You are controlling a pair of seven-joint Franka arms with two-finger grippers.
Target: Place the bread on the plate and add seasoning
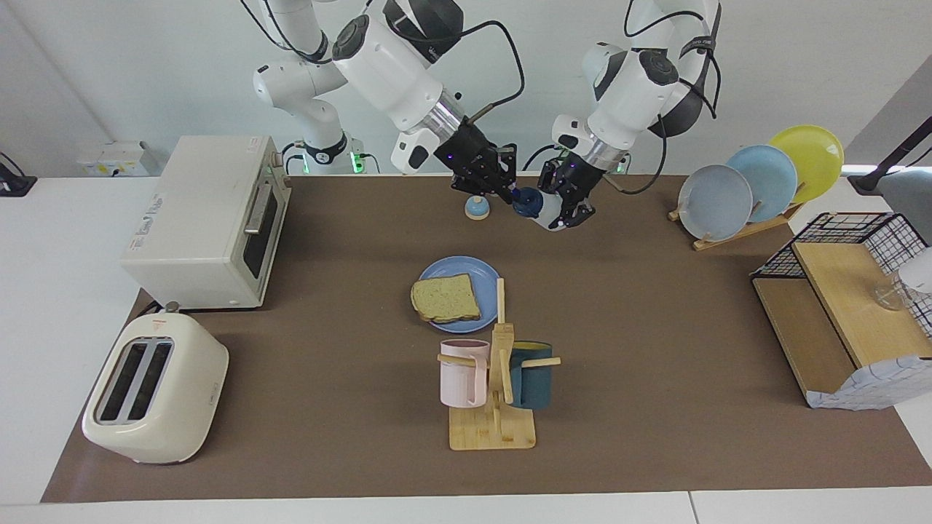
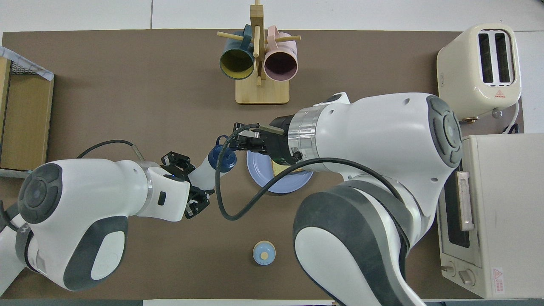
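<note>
The small translucent white plastic seasoning bottle w/ dark navy cap (image 1: 535, 206) is up in the air, tilted, cap end up, held between both arms over the bare brown table mat (image 1: 655, 364), beside the small blue-topped dome bell (image 1: 477, 208). Left end effector (image 1: 564, 212) is clamped on the bottle's white body, fingers pinched in tight on its sides. Right end effector (image 1: 510, 193) has its fingertips closed down at the navy cap; looks like a grip on the cap or its loop, though exact contact is hard to make out from here. Overhead view shows the same: bottle (image 2: 212, 163) between left end effector (image 2: 196, 187) and right end effector (image 2: 238, 144), cap just beside the rim of the round flat medium-blue plate (image 2: 259, 180). The square tan speckled bread slice w/ brown crust (image 1: 445, 298) lies on the plate (image 1: 477, 269) already, so the bread step reads as done and the seasoning step remains. Handling, as a judgement: the bottle is prob. light, thin-walled, a bit squashy and smooth, so a hard squeeze may dent it or let it slip round; best hold is mid-body, as now, w/ the cap worked from the other end. Bread is soft and crumbly, light, best left alone. Plate is stiff and breakable.
</note>
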